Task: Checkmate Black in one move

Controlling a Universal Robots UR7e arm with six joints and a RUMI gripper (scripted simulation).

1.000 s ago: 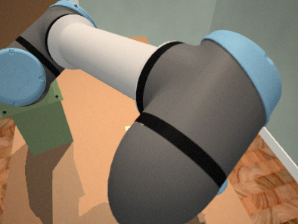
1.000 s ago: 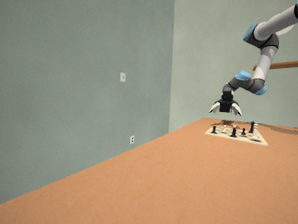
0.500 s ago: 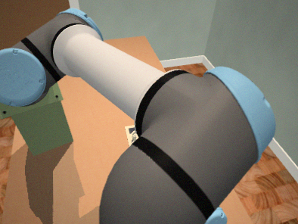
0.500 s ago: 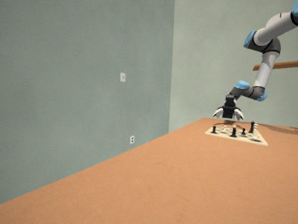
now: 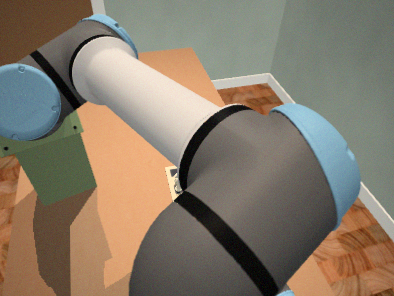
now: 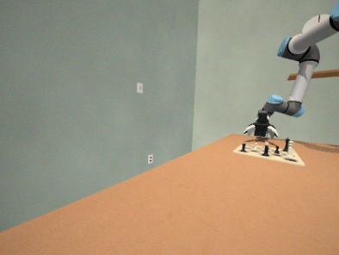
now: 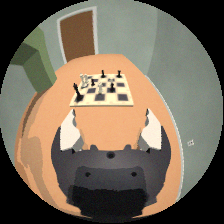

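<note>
A small chessboard [image 7: 103,93] lies on the orange table, seen ahead of the fingers in the wrist view. It holds several black pieces, such as a tall one [image 7: 76,91] at its near left, and white pieces [image 7: 85,79] near the far left. In the exterior view the board [image 6: 269,154] sits far off on the table. My gripper [image 6: 260,131] hovers low over the board's near edge, open and empty; its fingers also show in the wrist view [image 7: 111,131]. In the top view the arm hides all but a corner of the board [image 5: 173,182].
The arm's large elbow [image 5: 250,200] fills the top view. A green pedestal [image 5: 50,160] holds the robot base at the table's left. A brown door [image 7: 77,32] stands behind the table. A wooden shelf [image 6: 314,75] hangs on the far wall.
</note>
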